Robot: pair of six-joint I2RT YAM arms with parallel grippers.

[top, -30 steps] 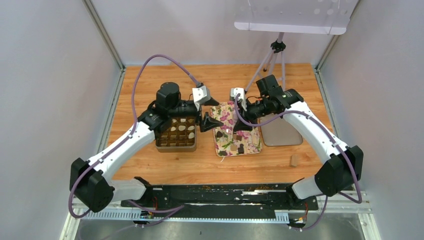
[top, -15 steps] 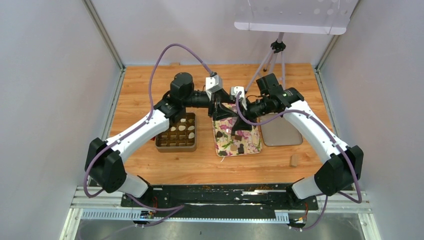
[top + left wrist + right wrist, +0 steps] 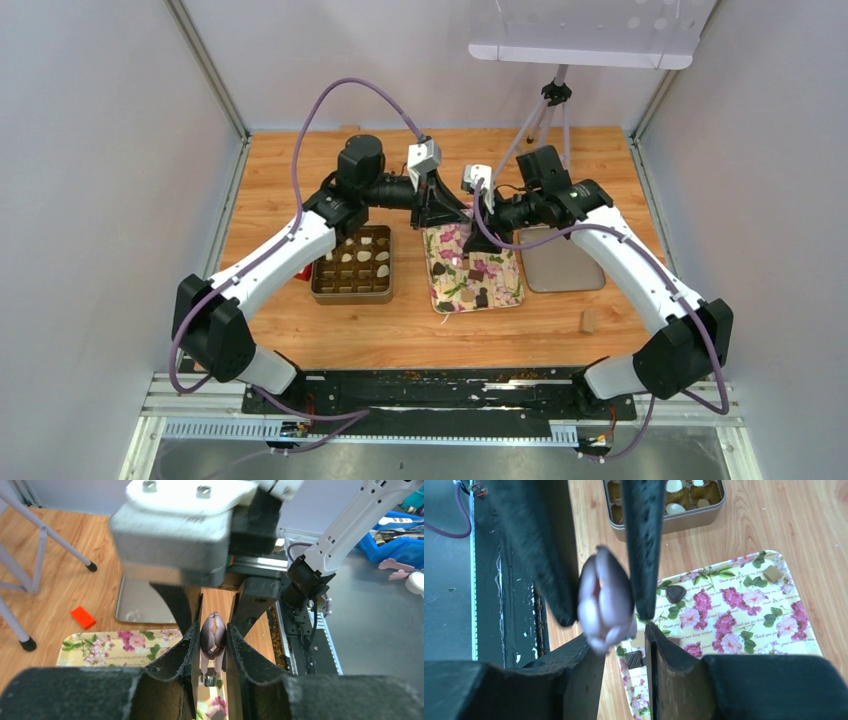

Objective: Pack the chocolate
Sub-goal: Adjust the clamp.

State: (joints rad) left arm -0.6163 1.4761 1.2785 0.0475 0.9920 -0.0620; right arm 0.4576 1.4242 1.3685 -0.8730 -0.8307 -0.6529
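Floral tray (image 3: 749,561) — "Thank you" script, chocolates (image 3: 675,593), lilac item (image 3: 605,600)

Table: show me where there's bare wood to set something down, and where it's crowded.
Bare table: the near strip in front of the tin and flowered tray, and the far left corner behind the tin. Crowded: above the tray's far end, where left gripper and right gripper meet; tripod legs stand far right.

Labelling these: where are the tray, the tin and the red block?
Tray (image 3: 516,287): top view, right edge.
Tin (image 3: 350,297): top view, near wall.
Red block (image 3: 83,617): left wrist view, top face.
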